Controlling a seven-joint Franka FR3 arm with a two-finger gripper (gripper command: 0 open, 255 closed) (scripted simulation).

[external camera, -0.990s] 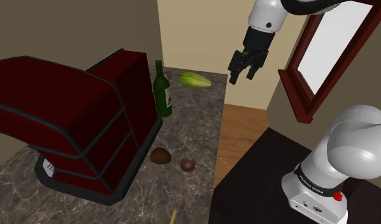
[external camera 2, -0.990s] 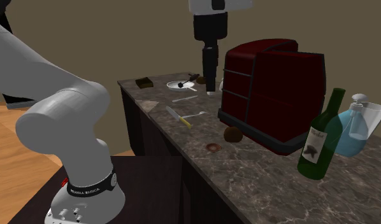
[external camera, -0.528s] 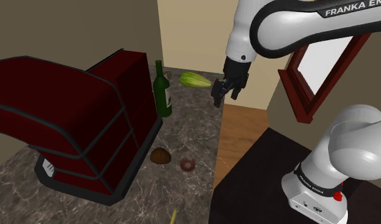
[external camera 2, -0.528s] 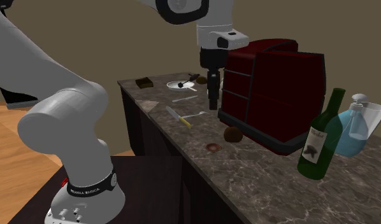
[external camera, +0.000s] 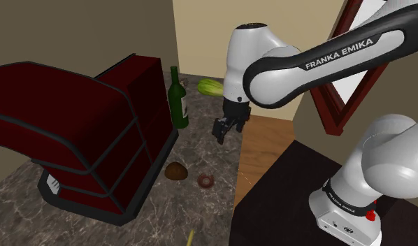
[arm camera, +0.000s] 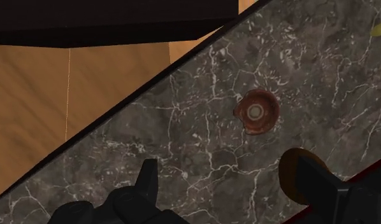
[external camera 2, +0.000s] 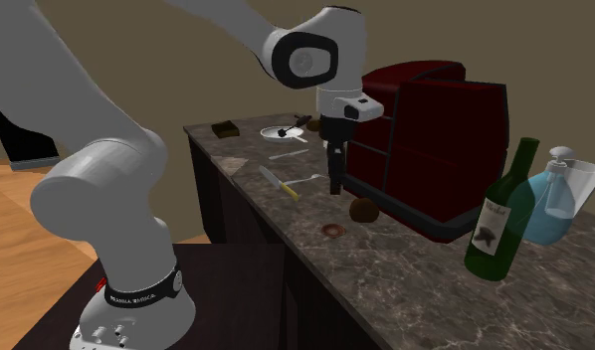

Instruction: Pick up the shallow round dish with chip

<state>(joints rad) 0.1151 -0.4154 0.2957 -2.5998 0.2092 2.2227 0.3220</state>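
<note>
The shallow round dish (arm camera: 256, 112) is small and reddish brown with a pale centre and a notch in its rim. It lies flat on the dark marble counter near the front edge (external camera: 205, 181) (external camera 2: 332, 231). My black gripper (external camera: 220, 133) (external camera 2: 334, 186) hangs above the counter, pointing down, some way above the dish and off to one side. In the wrist view the gripper (arm camera: 229, 184) is open, its fingers wide apart with nothing between them. The dish lies ahead of the fingertips, untouched.
A brown round lump (external camera: 175, 171) (arm camera: 291, 175) lies beside the dish, close to the large dark red appliance (external camera: 82, 133) (external camera 2: 425, 139). A green bottle (external camera: 177, 98), a green vegetable (external camera: 213, 87), a blue spray bottle (external camera 2: 549, 204), a white plate (external camera 2: 284, 132) and utensils (external camera 2: 286, 182) share the counter.
The arm has swung down and toward the shoulder view's left, bringing the gripper from high above the counter to lower over it. The fingers stayed open.
</note>
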